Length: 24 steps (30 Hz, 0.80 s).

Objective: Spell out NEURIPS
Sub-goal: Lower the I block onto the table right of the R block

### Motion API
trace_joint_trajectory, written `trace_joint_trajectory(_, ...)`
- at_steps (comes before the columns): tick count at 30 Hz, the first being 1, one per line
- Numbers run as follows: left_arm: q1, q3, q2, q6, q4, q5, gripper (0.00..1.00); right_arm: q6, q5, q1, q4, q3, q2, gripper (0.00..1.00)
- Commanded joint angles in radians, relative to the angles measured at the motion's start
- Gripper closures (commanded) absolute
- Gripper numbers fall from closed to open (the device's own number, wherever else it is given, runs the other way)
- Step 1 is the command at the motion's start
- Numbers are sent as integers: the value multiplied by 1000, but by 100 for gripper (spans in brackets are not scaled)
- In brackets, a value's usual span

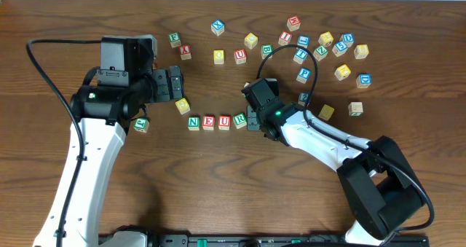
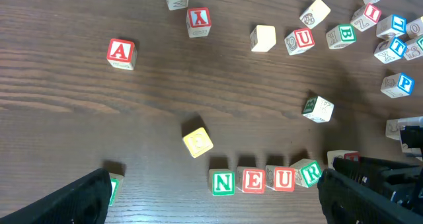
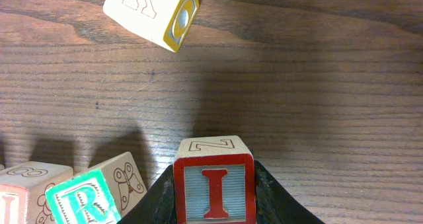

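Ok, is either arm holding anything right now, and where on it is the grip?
The right gripper holds the red I cube, pinched by its two opposite side faces. The left gripper is open and empty.

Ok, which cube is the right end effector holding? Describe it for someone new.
Find the N-E-U-R row at the middle of the table. Just past the R cube, the right end effector grips the I cube. Unlike its neighbours, it shows a red I in a red frame, pinched between black fingers.
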Motion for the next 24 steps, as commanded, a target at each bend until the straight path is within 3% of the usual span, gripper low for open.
trace_joint_trajectory(1, 2, 23, -9, 6, 0, 6, 2, -12, 1, 3, 3, -2, 3, 73)
trace_joint_trajectory(24, 2, 23, -9, 6, 0, 6, 2, -8, 2, 20, -1, -2, 3, 73)
